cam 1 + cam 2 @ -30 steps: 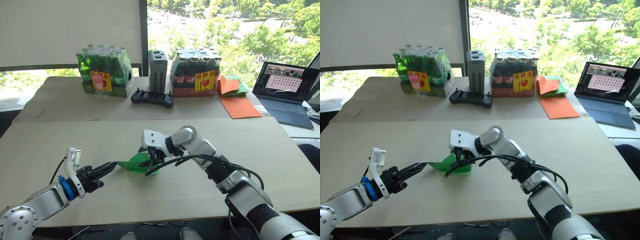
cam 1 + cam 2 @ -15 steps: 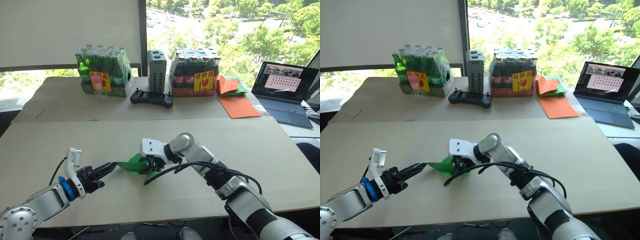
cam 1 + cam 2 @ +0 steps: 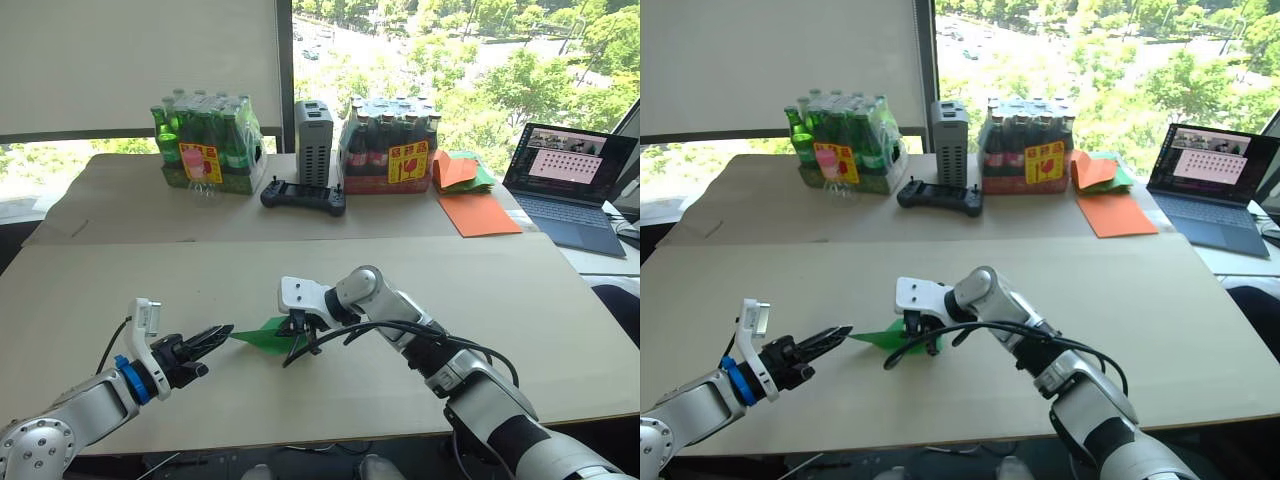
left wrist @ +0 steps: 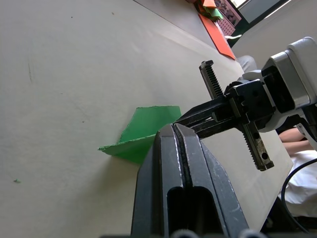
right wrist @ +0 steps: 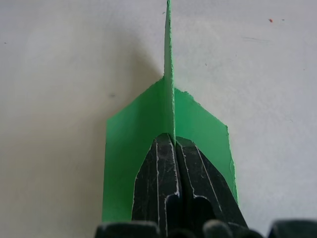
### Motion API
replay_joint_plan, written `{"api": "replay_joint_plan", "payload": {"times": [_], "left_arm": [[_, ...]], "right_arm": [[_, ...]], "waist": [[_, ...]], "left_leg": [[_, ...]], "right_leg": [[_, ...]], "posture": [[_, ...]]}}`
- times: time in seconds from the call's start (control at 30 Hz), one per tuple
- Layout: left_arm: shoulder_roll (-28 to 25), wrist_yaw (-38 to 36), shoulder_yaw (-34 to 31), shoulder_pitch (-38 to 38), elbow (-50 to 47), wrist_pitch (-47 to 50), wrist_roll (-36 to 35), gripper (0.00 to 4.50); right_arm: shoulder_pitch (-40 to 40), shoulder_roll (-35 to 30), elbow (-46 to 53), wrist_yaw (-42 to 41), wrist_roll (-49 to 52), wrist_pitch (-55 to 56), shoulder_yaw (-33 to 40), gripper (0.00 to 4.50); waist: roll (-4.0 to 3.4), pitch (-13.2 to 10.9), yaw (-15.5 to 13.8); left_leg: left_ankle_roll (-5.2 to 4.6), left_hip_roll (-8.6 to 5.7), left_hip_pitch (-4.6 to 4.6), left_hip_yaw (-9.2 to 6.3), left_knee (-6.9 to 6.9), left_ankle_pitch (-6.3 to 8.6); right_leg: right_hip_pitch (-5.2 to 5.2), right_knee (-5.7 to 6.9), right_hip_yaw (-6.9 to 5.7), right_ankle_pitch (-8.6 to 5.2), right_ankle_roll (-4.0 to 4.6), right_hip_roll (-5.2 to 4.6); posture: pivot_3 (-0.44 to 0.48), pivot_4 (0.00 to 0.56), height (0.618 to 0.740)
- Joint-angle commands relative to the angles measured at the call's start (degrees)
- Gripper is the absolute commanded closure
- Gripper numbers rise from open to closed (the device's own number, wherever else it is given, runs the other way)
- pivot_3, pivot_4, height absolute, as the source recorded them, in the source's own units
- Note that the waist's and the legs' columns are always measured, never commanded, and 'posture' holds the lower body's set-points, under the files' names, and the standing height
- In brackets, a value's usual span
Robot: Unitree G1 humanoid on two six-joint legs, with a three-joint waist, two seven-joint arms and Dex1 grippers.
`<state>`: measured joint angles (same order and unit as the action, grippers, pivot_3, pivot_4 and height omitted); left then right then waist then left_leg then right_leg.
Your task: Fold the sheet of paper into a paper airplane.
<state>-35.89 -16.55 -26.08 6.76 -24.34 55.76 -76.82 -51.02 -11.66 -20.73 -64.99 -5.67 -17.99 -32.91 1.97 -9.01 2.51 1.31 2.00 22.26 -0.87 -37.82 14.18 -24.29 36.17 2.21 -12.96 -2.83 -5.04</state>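
Right wrist view, jaws clamped on paper airplane (image 5: 168, 114) keel

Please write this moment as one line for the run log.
stage: folding | paper airplane: on table, wings spread | right gripper: shut on its centre fold | left gripper: shut, at its nose, grip unclear

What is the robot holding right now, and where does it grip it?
The right gripper pinches the green paper airplane by its upright centre fold. The left gripper is shut, holding nothing.
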Motion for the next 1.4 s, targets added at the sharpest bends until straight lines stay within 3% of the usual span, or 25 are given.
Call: {"api": "replay_joint_plan", "payload": {"times": [0.03,0.33,0.57,0.7,0.9,1.13,1.4], "left_arm": [[0.07,0.28,-0.64,0.17,-2.59,-1.20,-1.76,4.50],[0.44,0.73,-0.11,0.64,-2.68,-1.56,-1.98,4.50],[0.37,0.14,0.92,-0.02,-1.53,-1.51,-1.45,4.50],[0.01,-0.57,1.96,-1.56,-0.02,-1.32,-0.84,4.50],[0.12,-1.40,3.36,-3.76,1.61,-1.10,0.24,4.50],[-0.01,-1.97,3.67,-4.05,2.14,-1.05,0.55,4.50],[0.05,-2.49,3.69,-3.96,2.43,-0.86,1.10,4.50]], "right_arm": [[-0.87,0.25,-0.20,0.50,-0.07,0.26,1.29,4.46],[-4.70,-3.11,-4.79,6.38,2.04,-8.58,11.43,4.46],[-6.93,-9.62,-10.08,14.35,2.33,-20.06,20.26,4.46],[-9.72,-12.64,-17.41,22.79,1.96,-23.91,25.35,4.46],[-15.67,-16.88,-30.20,39.00,2.29,-19.68,33.22,4.46],[-15.08,-21.51,-33.13,46.92,1.65,-18.60,35.76,4.46],[-11.17,-24.56,-30.18,46.47,2.29,-22.03,35.66,4.46]], "waist": [[0.00,0.00,0.00],[0.00,0.00,-0.20],[0.00,-0.01,-0.22],[-0.07,-0.08,-0.03],[-0.14,-0.19,0.10],[-0.21,-0.27,0.15],[-0.28,-0.32,0.13]], "left_leg": [[0.00,0.00,0.00,0.00,0.00,0.00],[0.00,-0.02,0.03,0.01,0.00,0.00],[0.00,-0.04,0.06,0.01,0.00,0.00],[0.00,-0.04,0.08,0.04,0.00,0.00],[-0.01,-0.04,0.10,0.06,0.00,0.00],[-0.01,-0.05,0.17,0.10,0.00,0.00],[-0.02,-0.04,0.16,0.12,0.00,0.00]], "right_leg": [[0.00,0.00,0.00,0.00,0.00,0.00],[0.00,-0.02,0.00,0.00,0.00,-0.03],[0.00,-0.06,0.00,0.00,0.00,-0.04],[-0.02,-0.06,0.02,0.00,0.00,-0.03],[-0.02,-0.10,0.04,0.00,0.00,-0.03],[-0.02,-0.19,0.06,0.00,-0.02,-0.06],[-0.02,-0.18,0.08,0.01,-0.03,-0.05]], "posture": [[0.000,0.150,0.727],[0.000,0.150,0.727],[0.000,0.150,0.727],[0.000,0.150,0.727],[0.000,0.150,0.727],[0.000,0.150,0.727],[0.000,0.150,0.727]]}}
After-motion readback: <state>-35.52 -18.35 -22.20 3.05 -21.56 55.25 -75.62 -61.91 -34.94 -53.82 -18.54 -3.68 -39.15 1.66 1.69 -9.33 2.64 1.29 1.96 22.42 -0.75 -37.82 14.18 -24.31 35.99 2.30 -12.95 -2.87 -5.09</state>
